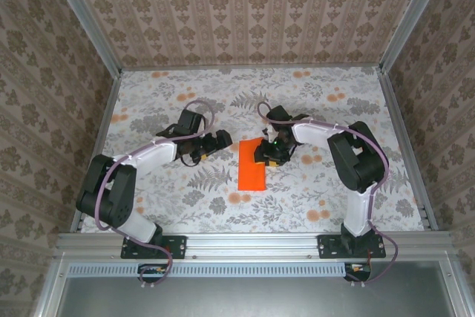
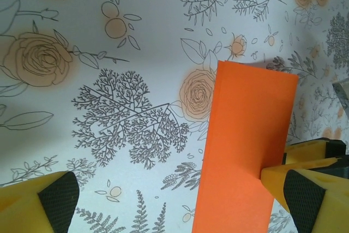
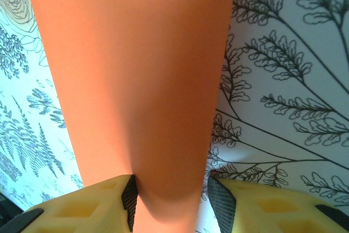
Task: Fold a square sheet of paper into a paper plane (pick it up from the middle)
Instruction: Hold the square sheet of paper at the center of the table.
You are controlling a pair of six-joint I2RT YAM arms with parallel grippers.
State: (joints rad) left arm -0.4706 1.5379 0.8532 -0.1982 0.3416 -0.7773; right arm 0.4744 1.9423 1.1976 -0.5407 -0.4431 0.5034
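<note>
The right claw (image 3: 172, 200) is clamped across the near end of the square sheet of paper (image 3: 136, 69), a folded strip running ahead of its pads on the desk (image 3: 283, 80). The left claw (image 2: 174, 197) stands wide apart, with the strip at its right finger. Step in hand, apparently: centre crease. Next: corner folds, needing a steady hold-down.

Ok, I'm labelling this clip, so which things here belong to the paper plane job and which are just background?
Part of the job:
orange paper, a narrow rectangle
right gripper, closed on its far end
left gripper, open beside it

Just there:
flower-print table cover
patterned walls
metal frame
</note>
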